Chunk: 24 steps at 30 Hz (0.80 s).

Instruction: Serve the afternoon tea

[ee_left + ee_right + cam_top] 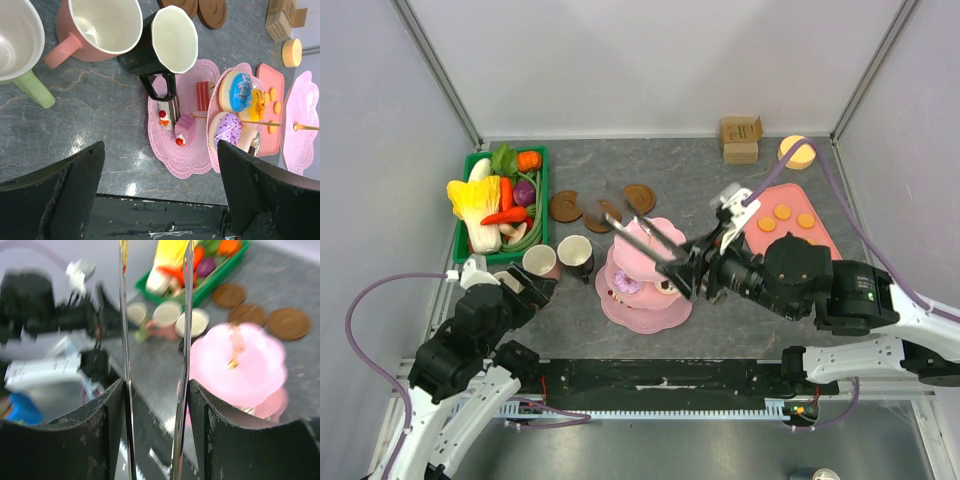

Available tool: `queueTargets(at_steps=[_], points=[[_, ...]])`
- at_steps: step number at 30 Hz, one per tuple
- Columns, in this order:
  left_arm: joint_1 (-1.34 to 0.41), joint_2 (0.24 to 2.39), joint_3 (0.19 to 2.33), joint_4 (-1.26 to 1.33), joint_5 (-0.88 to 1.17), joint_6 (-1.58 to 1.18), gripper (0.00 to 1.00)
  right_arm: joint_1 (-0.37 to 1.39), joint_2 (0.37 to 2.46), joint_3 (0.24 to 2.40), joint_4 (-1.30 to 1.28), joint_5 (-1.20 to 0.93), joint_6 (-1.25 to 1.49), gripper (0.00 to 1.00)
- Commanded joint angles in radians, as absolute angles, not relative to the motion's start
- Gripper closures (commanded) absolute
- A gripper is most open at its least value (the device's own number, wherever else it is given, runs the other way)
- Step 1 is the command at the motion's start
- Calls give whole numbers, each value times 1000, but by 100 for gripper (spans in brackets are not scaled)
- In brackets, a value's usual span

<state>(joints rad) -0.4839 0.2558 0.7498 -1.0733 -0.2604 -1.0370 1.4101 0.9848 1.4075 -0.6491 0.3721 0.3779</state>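
Green vegetable crate (542,205) and mugs (172,40) lie beyond my right gripper (155,405) — clamped on metal tongs (186,315) (blurred) — pink tiered stand (250,365) beneath them; left gripper (160,150) agape.

The pink tiered stand (645,283) stood upright on the bench (690,170), with cake slices (169,111) on its bottom tier and iced donuts (236,91) on the middle one. To its left stood a pink mug (102,25), a dark mug (167,42) and a pale green mug (17,37), all empty. Three brown saucers (601,215) lay behind it, and orange biscuits (782,212) to its right.
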Motion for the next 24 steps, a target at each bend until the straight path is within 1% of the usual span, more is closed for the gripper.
queueTargets(at_steps=[1,4,6,10,16,21,24], points=[[-482,287,778,-997,-256,-976,1,1411,1054,1598,-612,799,275,43],[-482,304,779,-991,-259,-968,0,1375,1110,1661,-646,960,221,42],[-482,310,775,-985,-261,-968,1,1306,1124,1690,-673,940,216,42],[-482,310,764,-974,-265,-966,1,1107,1146,1707,-718,928,230,41],[-482,324,744,-953,-267,-963,1,792,1199,1620,-776,795,274,40],[-482,340,703,-922,-284,-959,1,522,1192,1421,-795,614,327,40],[-482,359,675,-881,-282,-953,1,396,1204,1287,-788,494,350,40]])
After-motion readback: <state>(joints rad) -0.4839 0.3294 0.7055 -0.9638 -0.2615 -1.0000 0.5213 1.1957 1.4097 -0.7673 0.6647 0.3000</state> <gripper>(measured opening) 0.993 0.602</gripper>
